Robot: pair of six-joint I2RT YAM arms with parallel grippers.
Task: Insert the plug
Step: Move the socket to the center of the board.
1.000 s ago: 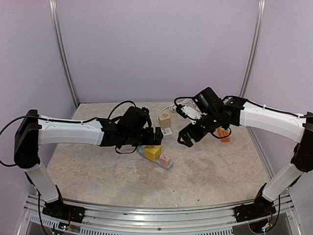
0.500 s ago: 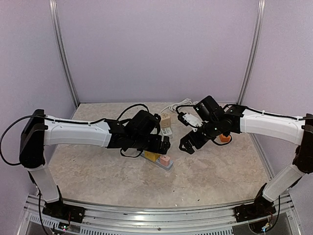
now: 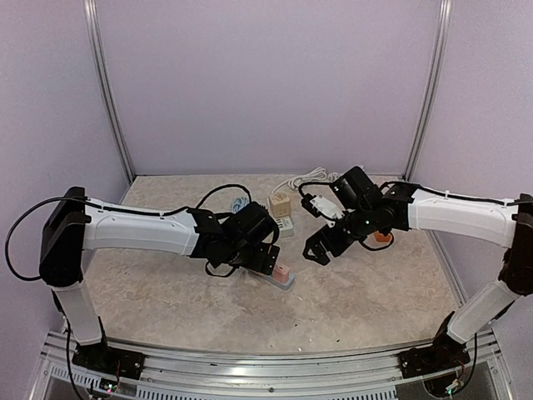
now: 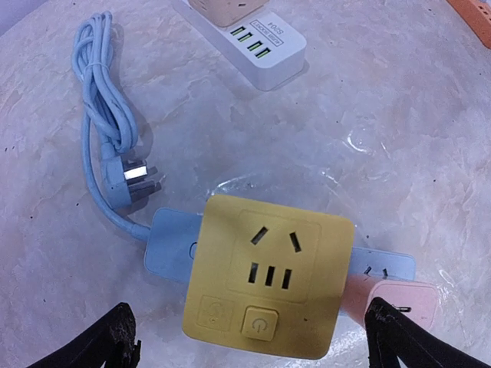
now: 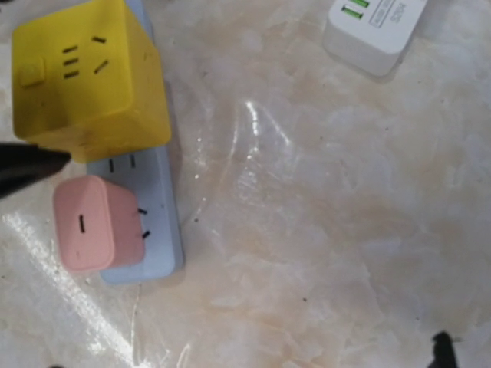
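My left gripper (image 4: pixel 253 343) is open and hangs over the yellow socket cube (image 4: pixel 268 276), one finger on each side, neither touching it. The cube sits on the pale blue power strip (image 4: pixel 173 245), with a pink charger (image 4: pixel 399 295) plugged in beside it. The strip's own blue plug (image 4: pixel 134 180) lies loose on the table at the end of its coiled cable (image 4: pixel 100 84). My right gripper (image 3: pixel 321 242) is open above bare table, right of the strip (image 5: pixel 153 230) and holding nothing. The right wrist view shows the cube (image 5: pixel 88 77) and pink charger (image 5: pixel 96 222) at its left.
A white power strip (image 4: pixel 261 46) with green USB ports lies behind the blue one, with a beige adapter (image 3: pixel 280 203) on it. An orange block (image 3: pixel 382 237) sits behind the right arm. Purple walls enclose the marble tabletop (image 5: pixel 322 230).
My left arm has moved down and now covers the yellow cube in the top view. My right gripper has dropped a little toward the table, still open.
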